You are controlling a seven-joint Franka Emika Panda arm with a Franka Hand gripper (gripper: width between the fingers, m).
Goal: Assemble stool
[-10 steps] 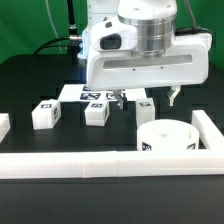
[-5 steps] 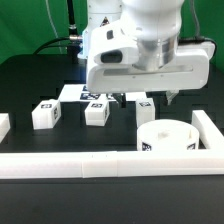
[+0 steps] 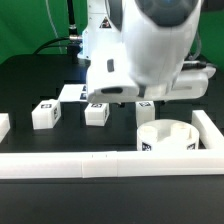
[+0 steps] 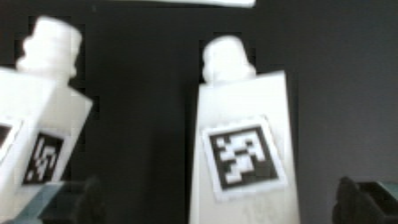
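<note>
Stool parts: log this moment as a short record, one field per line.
seat: round white disc on the table, no legs fitted
legs: three loose in a row, counted from the exterior view's left: first leg, second leg, third leg
gripper: open, empty, hovering over a tagged leg in the wrist view
marker board: flat, behind the legs
rail: long, white, in front of the parts

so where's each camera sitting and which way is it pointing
exterior view: off the arm, on the rail's side of the table, looking across at the legs and seat; the arm fills the upper middle.
wrist view: on the wrist, looking down at two legs; the open tool's dark fingertips show.
shared: the tagged white legs.
</note>
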